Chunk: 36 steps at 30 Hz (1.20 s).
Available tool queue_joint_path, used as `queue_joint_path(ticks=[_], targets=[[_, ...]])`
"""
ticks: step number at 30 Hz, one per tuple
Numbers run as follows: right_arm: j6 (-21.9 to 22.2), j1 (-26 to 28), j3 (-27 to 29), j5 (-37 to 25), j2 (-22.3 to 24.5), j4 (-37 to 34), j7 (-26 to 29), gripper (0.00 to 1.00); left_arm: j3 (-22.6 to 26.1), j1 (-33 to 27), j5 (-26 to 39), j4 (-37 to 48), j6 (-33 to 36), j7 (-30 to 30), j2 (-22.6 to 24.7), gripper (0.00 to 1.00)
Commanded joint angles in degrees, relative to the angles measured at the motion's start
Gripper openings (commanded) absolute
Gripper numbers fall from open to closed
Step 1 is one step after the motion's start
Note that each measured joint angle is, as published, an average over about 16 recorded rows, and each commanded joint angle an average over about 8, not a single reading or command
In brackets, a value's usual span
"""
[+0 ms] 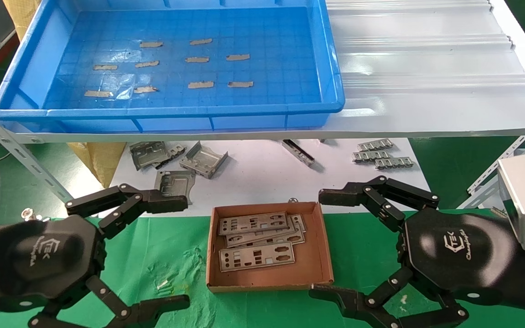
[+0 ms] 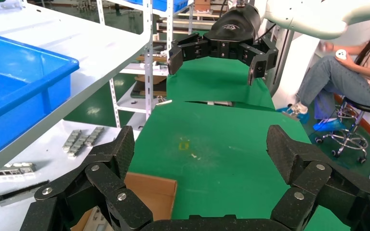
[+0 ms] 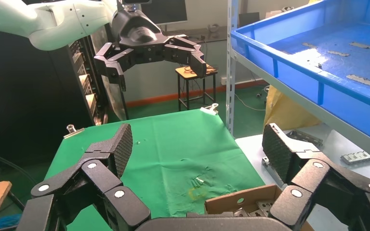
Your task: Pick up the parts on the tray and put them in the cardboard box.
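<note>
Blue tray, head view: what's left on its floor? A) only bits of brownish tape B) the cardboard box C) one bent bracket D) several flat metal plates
A. The blue tray holds only bits of brownish tape on its grid floor; the flat plates lie in the cardboard box on the green cloth, between the open left hand and open right hand.

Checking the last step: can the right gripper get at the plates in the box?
Probably yes. The right gripper is open beside the cardboard box, whose low walls and open top leave the plates exposed; the left gripper is open across the box.
</note>
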Motion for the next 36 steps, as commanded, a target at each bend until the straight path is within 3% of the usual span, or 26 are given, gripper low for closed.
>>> queue_joint_path(ticks=[1,36], targets=[[0.0,0.0,0.0,0.0,0.0,0.0,0.0,1.0,0.0,0.0,0.0,0.0,0.0,0.0,0.0,1.0],[0.0,0.0,0.0,0.0,0.0,0.0,0.0,1.0,0.1,-0.1,0.0,0.1,0.0,0.0,0.1,1.0]])
